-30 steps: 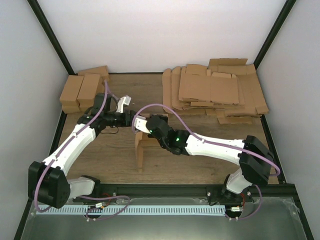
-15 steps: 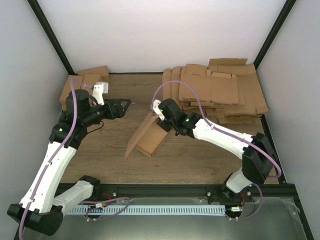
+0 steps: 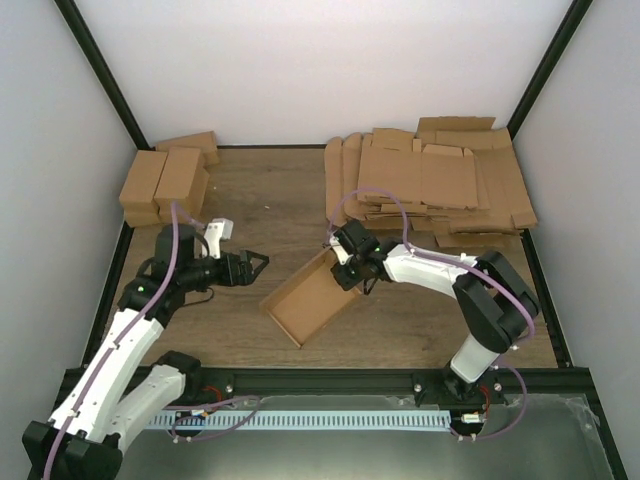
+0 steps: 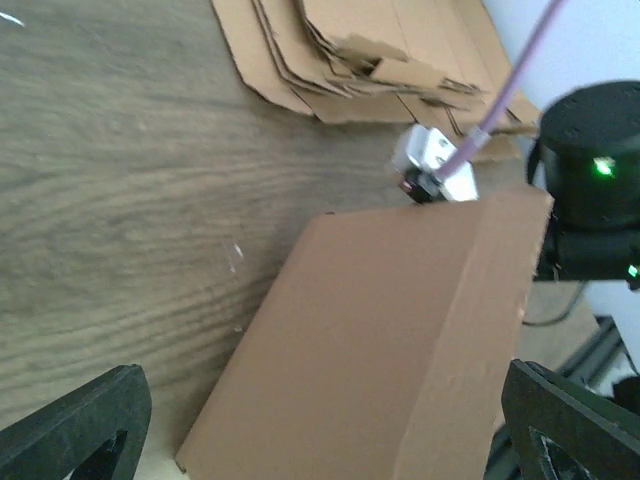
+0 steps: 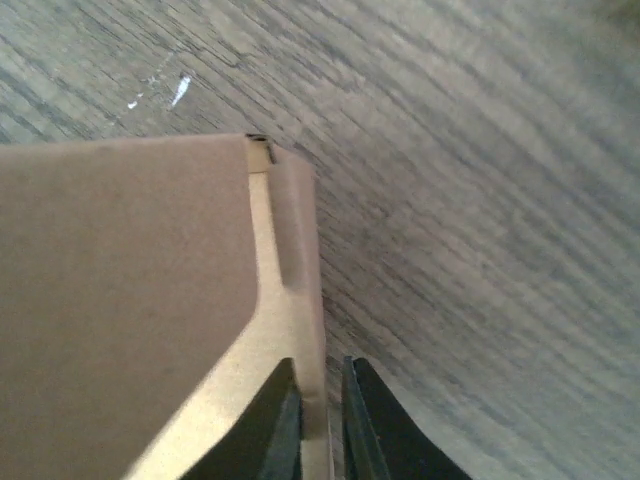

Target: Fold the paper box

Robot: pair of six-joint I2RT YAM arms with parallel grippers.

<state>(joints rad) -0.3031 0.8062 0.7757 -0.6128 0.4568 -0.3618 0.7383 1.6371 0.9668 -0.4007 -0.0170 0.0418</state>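
The paper box [image 3: 305, 300] lies on the table as a shallow open brown tray, open side up, running diagonally. My right gripper [image 3: 343, 272] is at its far right end, fingers closed around the thin end wall; in the right wrist view [image 5: 322, 400] the wall [image 5: 300, 250] runs between the two dark fingertips. My left gripper [image 3: 260, 262] is open and empty, just left of the box and apart from it. In the left wrist view its fingers [image 4: 75, 425] stand wide apart, with the box's outer side [image 4: 380, 330] ahead.
A heap of flat cardboard blanks [image 3: 430, 180] covers the back right and shows in the left wrist view [image 4: 340, 50]. Finished brown boxes [image 3: 165, 180] stand at the back left. Black frame rails border the table.
The box went from tilted up on edge to lying flat, open side up. The right gripper came down and nearer with it. The left arm drew back to the box's left.
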